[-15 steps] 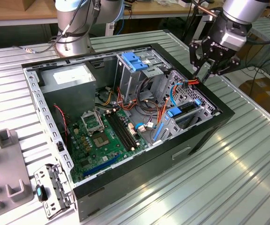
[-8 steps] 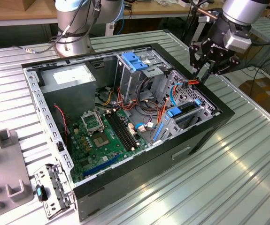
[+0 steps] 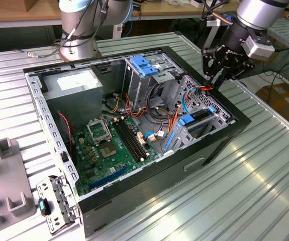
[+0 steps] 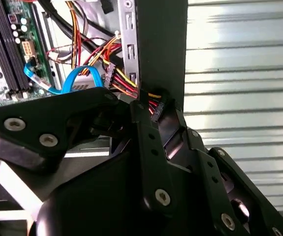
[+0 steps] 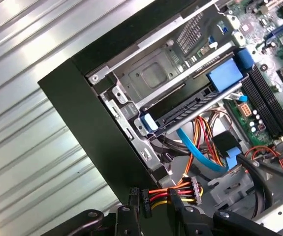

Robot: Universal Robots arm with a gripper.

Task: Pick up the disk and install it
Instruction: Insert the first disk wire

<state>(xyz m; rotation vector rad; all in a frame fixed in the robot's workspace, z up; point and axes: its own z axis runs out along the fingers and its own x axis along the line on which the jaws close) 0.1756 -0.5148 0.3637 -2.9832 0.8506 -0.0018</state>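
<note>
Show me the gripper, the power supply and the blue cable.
gripper (image 3: 213, 80), exterior view, at its tip end.
power supply (image 3: 76, 80), exterior view, on its white sticker.
blue cable (image 5: 193, 147), first wrist view, midway along the flat strip.

An open black computer case lies on its side on a ribbed metal table. Inside, a green motherboard covers the floor, with a grey power-supply box in the far corner toward the exterior view's left. A metal cage with a blue plastic top stands beside it. Bundles of red, yellow and orange wires and a blue flat cable run near the case wall. A grey fixture block and a loose metal bracket rest on the table outside the case.
</note>
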